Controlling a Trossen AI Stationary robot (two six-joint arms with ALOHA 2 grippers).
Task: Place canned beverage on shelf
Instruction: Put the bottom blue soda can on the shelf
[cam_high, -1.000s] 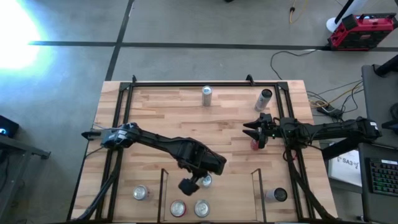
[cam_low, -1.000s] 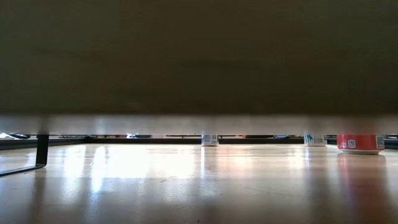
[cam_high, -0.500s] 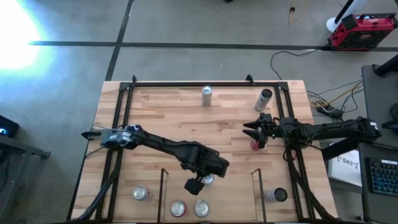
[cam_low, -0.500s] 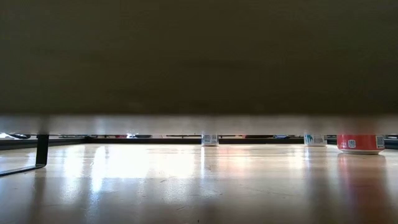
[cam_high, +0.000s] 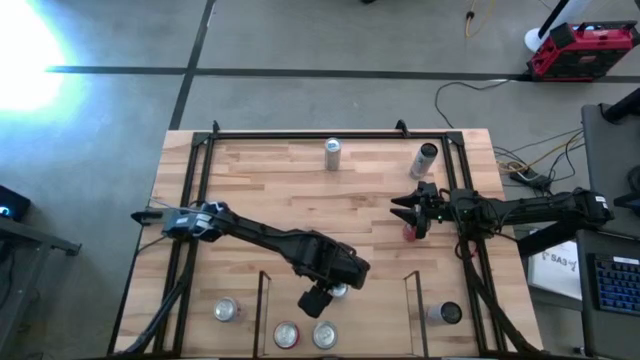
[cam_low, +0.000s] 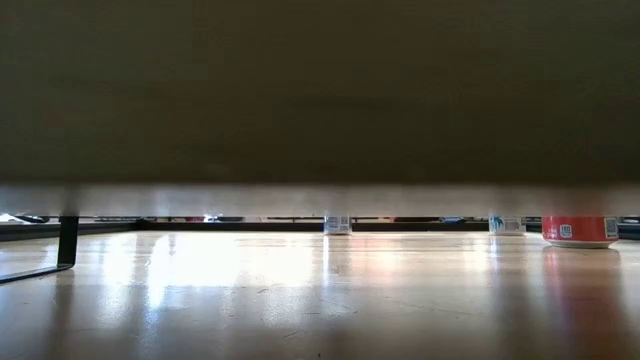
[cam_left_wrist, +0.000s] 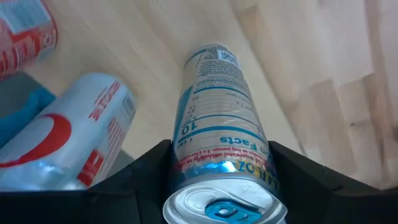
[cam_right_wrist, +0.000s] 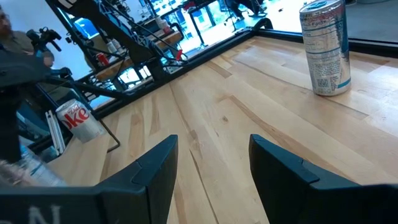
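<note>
Inside the shelf (cam_high: 265, 300) at the near edge of the surface (cam_high: 260, 190), your left gripper (cam_high: 322, 298) has its jaws pinching a silver and blue can (cam_left_wrist: 219, 149), which stands upright on the wood floor just behind two red and silver cans (cam_high: 287, 334). Your right gripper (cam_high: 404, 212) waits over the right side of the surface beside a small red can (cam_high: 409, 233); its jaws are part open and hold nothing.
</note>
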